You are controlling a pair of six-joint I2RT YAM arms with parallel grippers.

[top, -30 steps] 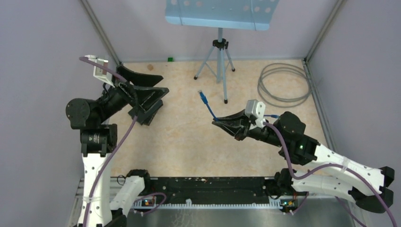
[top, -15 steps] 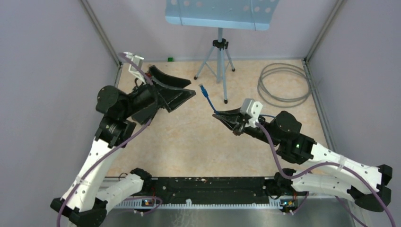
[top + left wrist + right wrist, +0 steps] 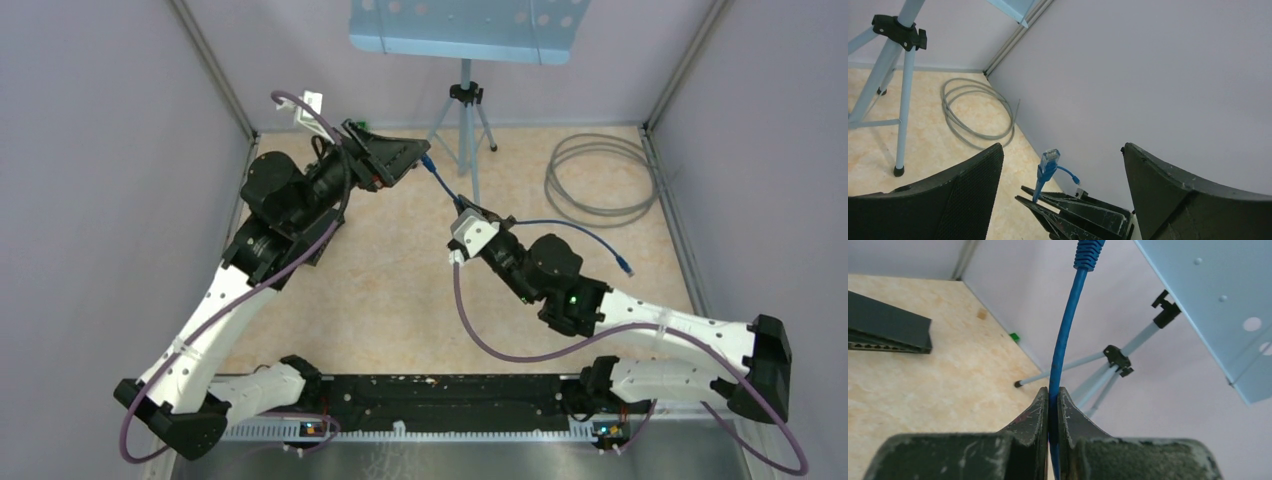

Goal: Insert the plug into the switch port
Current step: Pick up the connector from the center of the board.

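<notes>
Right gripper (image 3: pixel 1053 396): jaws pinched tight on the blue cable (image 3: pixel 1063 340), a little below the plug (image 3: pixel 1049 159), which stands up in the air. Left gripper (image 3: pixel 1062 150): spread wide, fingers (image 3: pixel 973 185) either side of the plug, not touching it. Switch (image 3: pixel 889 331) lies on the table (image 3: pixel 948 375), well apart from the plug. I read this as a hand-over. Next I'd close the left squarely on the plug body before the right lets go.

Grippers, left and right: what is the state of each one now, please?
Left gripper: open, holding nothing.
Right gripper: shut on the blue cable, below its plug.
</notes>
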